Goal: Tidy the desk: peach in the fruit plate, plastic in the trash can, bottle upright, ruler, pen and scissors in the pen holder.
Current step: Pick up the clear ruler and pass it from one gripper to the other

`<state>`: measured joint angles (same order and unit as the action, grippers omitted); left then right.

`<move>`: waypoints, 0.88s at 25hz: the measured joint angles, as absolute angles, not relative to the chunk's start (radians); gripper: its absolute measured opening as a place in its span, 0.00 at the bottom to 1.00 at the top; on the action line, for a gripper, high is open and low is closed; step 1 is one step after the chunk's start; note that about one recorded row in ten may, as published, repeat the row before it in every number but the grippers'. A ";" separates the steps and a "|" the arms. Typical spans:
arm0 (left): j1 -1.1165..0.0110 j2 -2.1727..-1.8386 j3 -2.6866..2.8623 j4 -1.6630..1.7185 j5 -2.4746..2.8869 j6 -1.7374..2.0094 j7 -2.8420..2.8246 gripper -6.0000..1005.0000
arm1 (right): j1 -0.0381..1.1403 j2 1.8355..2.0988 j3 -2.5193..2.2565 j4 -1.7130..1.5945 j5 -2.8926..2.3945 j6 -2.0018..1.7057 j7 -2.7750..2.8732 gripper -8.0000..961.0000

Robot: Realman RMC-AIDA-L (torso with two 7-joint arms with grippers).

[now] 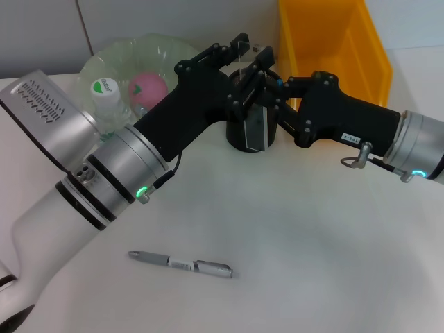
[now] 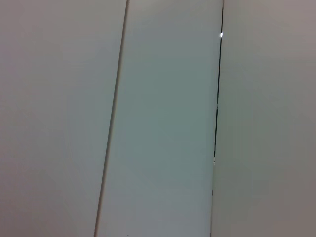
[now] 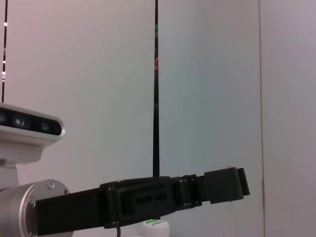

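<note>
The black pen holder (image 1: 238, 141) stands at the table's far middle. A clear ruler (image 1: 258, 128) slants over it, lower end in front of the holder. My left gripper (image 1: 251, 47) is at the ruler's top end. My right gripper (image 1: 263, 90) reaches in from the right to the ruler's middle. The pink peach (image 1: 149, 87) lies in the clear fruit plate (image 1: 132, 48). A white-capped bottle (image 1: 105, 94) stands upright at the plate's near left. The silver pen (image 1: 180, 263) lies flat on the near table. Scissors and plastic are out of view.
The yellow trash can (image 1: 333, 41) stands just right of the pen holder at the back. The right wrist view shows my left arm's black gripper (image 3: 148, 205), the bottle's cap (image 3: 155, 228) and wall panels. The left wrist view shows only wall panels.
</note>
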<state>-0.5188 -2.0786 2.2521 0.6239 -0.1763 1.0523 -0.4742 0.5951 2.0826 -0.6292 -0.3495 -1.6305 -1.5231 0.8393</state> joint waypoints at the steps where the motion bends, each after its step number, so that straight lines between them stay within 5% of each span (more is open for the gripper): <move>1: -0.519 -2.079 2.253 0.624 -0.176 1.052 -0.474 0.37 | 0.596 2.083 -0.629 -0.348 -1.630 -1.522 0.839 0.13; 22: -0.520 -2.079 2.255 0.623 -0.176 1.052 -0.454 0.37 | 0.617 2.083 -0.630 -0.328 -1.629 -1.519 0.837 0.06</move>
